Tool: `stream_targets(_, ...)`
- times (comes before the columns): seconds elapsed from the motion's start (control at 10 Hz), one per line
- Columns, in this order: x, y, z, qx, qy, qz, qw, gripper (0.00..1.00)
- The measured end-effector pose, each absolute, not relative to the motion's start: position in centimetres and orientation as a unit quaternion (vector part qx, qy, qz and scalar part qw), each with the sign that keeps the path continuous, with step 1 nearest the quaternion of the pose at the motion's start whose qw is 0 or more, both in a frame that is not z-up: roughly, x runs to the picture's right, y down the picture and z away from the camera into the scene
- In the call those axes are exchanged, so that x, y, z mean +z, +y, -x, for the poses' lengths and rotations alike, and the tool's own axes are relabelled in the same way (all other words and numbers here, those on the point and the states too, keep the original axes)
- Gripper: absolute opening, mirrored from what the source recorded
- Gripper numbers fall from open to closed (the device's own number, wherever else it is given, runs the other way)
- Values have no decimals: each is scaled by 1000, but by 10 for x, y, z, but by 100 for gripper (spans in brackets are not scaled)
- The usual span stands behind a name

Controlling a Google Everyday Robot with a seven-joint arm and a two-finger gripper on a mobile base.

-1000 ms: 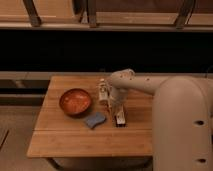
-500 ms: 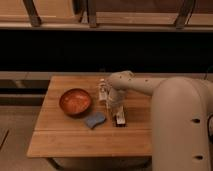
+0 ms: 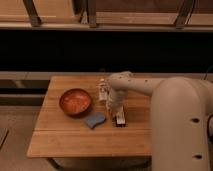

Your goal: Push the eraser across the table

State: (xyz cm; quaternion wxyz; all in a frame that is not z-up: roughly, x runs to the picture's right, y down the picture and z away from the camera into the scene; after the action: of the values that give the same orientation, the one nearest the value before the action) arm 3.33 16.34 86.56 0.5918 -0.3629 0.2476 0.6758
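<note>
The eraser [image 3: 120, 119] is a small dark oblong block with a pale strip on top, lying on the light-wood table [image 3: 65, 140] near its middle. My gripper [image 3: 115, 109] comes down from the right on a bulky white arm and stands right over the eraser's far end, touching or nearly touching it. A soft blue pad [image 3: 95, 120] lies just left of the eraser.
A reddish-orange bowl [image 3: 75, 101] sits on the table's left half. A small pale bottle-like item [image 3: 102, 91] stands just behind the gripper. My white arm and body [image 3: 180, 125] cover the table's right side. A dark wall and rail run behind the table.
</note>
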Motion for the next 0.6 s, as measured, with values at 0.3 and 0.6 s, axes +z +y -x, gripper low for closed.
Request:
stream_targets(0.3,875,180,-34,671,253,377,586,0)
stream_targets(0.6,880,183,-43,670,260,374,586,0)
